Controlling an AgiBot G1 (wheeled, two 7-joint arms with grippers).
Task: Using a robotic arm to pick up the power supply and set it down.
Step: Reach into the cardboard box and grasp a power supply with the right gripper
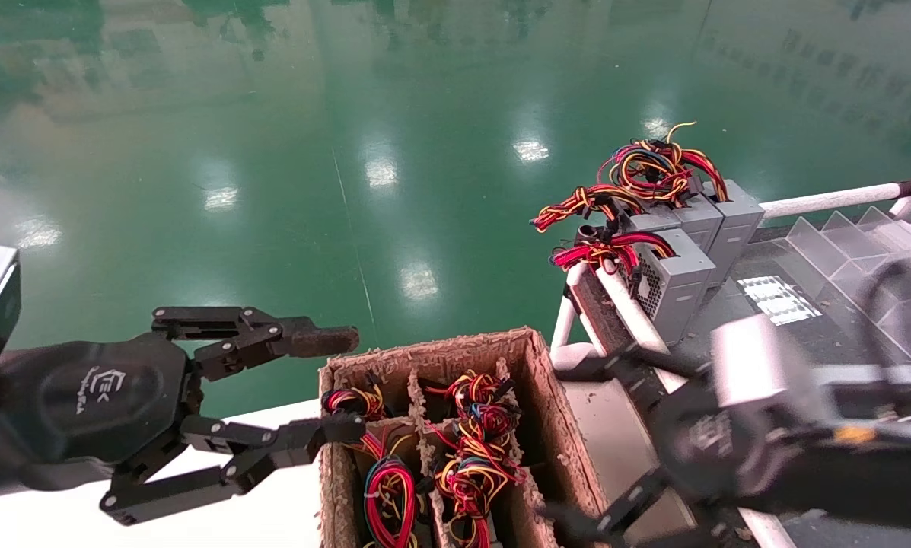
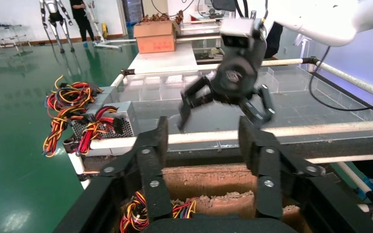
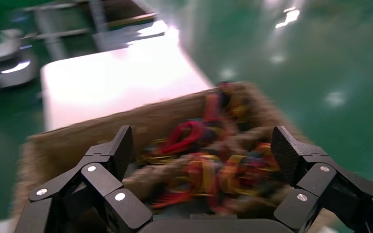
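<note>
Several silver-grey power supplies (image 1: pixel 680 281) with red, yellow and black wire bundles stand at the corner of the railed bench, also seen in the left wrist view (image 2: pixel 111 114). More wire bundles (image 1: pixel 470 457) fill the compartments of a brown pulp box (image 1: pixel 432 352). My right gripper (image 1: pixel 584 445), black-tipped, hangs open and empty between the box and the bench; its wrist view looks down on the blurred bundles (image 3: pixel 209 165) between its fingers (image 3: pixel 202 141). My left gripper (image 1: pixel 346 383), with a brownish pad, is open and empty at the box's left edge (image 2: pixel 204 131).
A white pipe rail (image 1: pixel 828 199) borders the bench, with clear plastic dividers (image 1: pixel 843 243) behind it. A white table (image 1: pixel 272 502) carries the box. Green floor lies beyond. The right gripper (image 2: pixel 226 116) shows above the rail in the left wrist view.
</note>
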